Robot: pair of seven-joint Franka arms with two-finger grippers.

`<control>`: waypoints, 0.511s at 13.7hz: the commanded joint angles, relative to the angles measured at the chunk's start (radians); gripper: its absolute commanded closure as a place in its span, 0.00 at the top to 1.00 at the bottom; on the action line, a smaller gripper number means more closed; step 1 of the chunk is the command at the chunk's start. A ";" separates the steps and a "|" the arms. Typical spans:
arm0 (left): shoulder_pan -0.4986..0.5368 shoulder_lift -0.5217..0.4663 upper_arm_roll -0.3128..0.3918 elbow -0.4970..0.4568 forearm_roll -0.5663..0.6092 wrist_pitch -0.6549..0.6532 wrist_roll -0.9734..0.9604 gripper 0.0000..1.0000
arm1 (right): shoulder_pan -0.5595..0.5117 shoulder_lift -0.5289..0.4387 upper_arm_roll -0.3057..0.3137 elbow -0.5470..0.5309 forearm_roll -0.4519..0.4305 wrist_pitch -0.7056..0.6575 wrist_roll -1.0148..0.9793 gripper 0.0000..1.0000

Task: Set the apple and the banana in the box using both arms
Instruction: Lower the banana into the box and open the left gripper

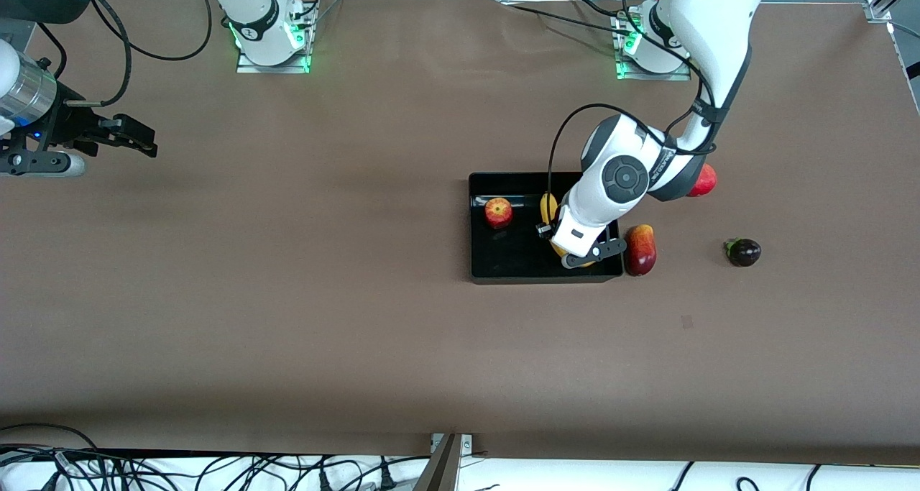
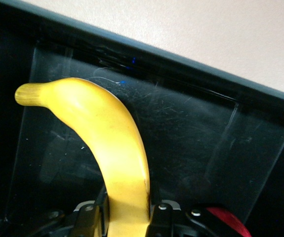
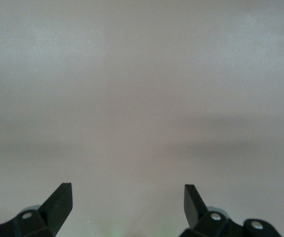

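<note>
The black box (image 1: 476,264) lies mid-table toward the left arm's end. The apple (image 1: 498,212) rests inside it, at the end toward the right arm. My left gripper (image 1: 555,241) is down inside the box, opening to let go of the banana (image 1: 548,206), which the wrist mostly hides. In the left wrist view the gripper's fingers are either side of the banana (image 2: 114,138), which curves away over the box floor (image 2: 191,148). My right gripper (image 1: 144,142) is open and empty, waiting over bare table at the right arm's end; the right wrist view shows it (image 3: 127,197) over plain table.
A dark-red-and-yellow mango-like fruit (image 1: 640,250) lies just outside the box wall toward the left arm's end. A larger plain-red fruit (image 1: 705,180) sits partly hidden by the left arm. A dark purple fruit (image 1: 743,251) lies farther toward that end.
</note>
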 commanded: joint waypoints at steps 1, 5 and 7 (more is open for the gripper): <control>-0.003 0.002 0.001 0.010 -0.004 0.018 0.010 1.00 | -0.020 -0.009 0.016 0.004 0.009 -0.013 -0.007 1.00; -0.003 -0.047 0.000 -0.004 -0.004 0.011 0.010 1.00 | -0.020 -0.009 0.016 0.005 0.009 -0.010 -0.007 1.00; -0.004 -0.087 -0.003 -0.006 -0.003 0.002 0.012 1.00 | -0.020 -0.009 0.016 0.005 0.009 -0.011 -0.006 1.00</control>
